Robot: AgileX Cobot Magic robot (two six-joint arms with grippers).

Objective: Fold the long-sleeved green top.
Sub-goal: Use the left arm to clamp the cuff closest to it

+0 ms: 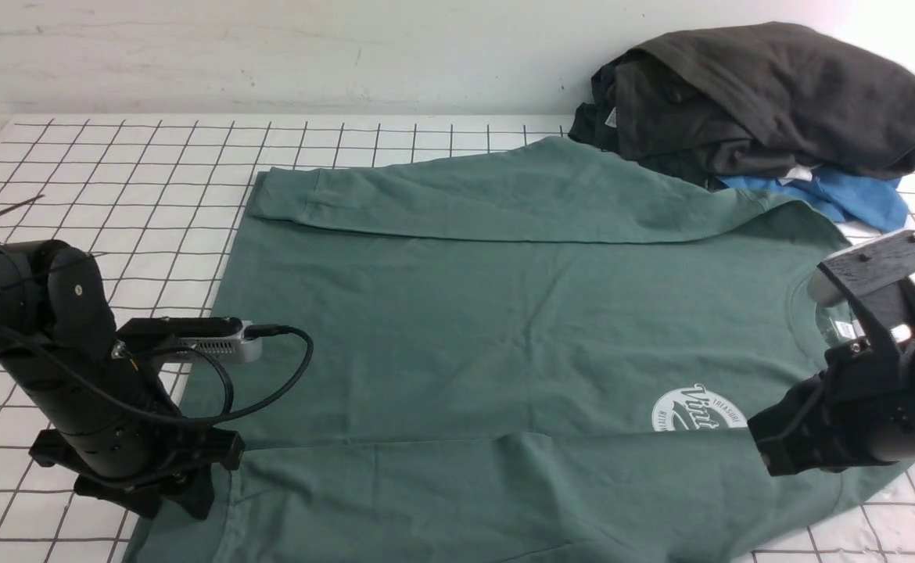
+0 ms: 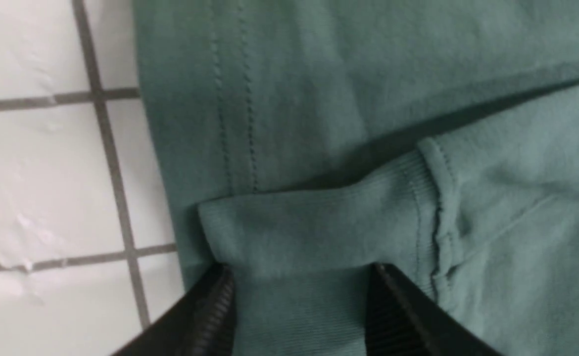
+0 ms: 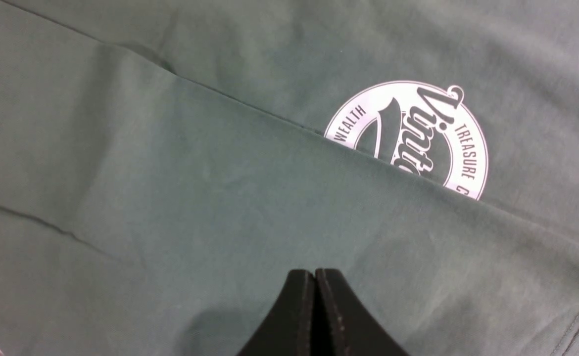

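Note:
The green long-sleeved top (image 1: 504,313) lies flat on the gridded table, neck to the right, with its white round logo (image 1: 696,408) (image 3: 418,133) partly covered by the near sleeve. Both sleeves are laid across the body. My left gripper (image 1: 191,500) (image 2: 299,269) is low at the near left corner, over the hem. It is open, and the near sleeve's ribbed cuff (image 2: 309,227) lies flat between its fingers. My right gripper (image 1: 770,450) (image 3: 315,271) is shut and empty, well above the near sleeve beside the logo.
A dark charcoal garment (image 1: 762,94) is piled at the back right, over a bright blue one (image 1: 856,195). It touches the top's far shoulder. White gridded table (image 1: 113,180) shows to the left and behind, with a wall at the back.

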